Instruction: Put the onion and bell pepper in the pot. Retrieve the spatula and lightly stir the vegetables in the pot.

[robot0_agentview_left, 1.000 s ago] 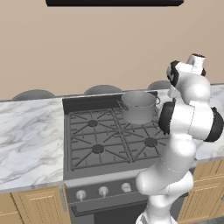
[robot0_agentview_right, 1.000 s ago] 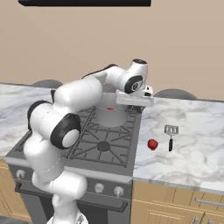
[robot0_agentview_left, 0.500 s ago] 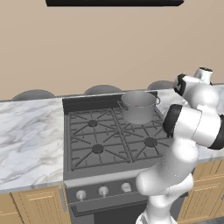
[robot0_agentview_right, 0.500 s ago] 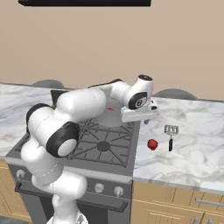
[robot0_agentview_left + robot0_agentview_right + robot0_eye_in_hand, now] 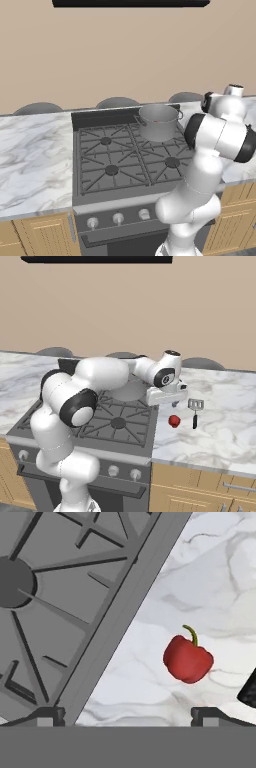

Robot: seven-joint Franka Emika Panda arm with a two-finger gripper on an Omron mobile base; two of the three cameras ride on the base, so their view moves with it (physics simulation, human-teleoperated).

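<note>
- Swinging rightward off the stove over the last second, the arm has carried its pincer point(image 5: 174, 404) from above the burners to the marble surface point(image 5: 225, 426) on the stove's right; the base has not driven.
- Step in hand, as I judge it: reaching for the bell pepper point(image 5: 174, 421). Something reddish shows inside the pot point(image 5: 158, 121), too small to name.
- The pepper lies on the marble just right of the stove's edge, with the spatula point(image 5: 194, 410) close beside it on the far side. In the hand view the pepper point(image 5: 187, 658) sits between the two finger tips but nearer the right one, stem up.
- The pincer stands wide and holds nothing; both tips are apart, one over the stove's rim, the other over marble.
- Next move likely calls for a small shift to centre the pepper, then a descent and a close. The rounded skin could roll or slip.
- Surroundings: a grey stove point(image 5: 125, 155) with grates, grey-veined marble either side, wooden cabinet fronts below, a beige wall behind.
</note>
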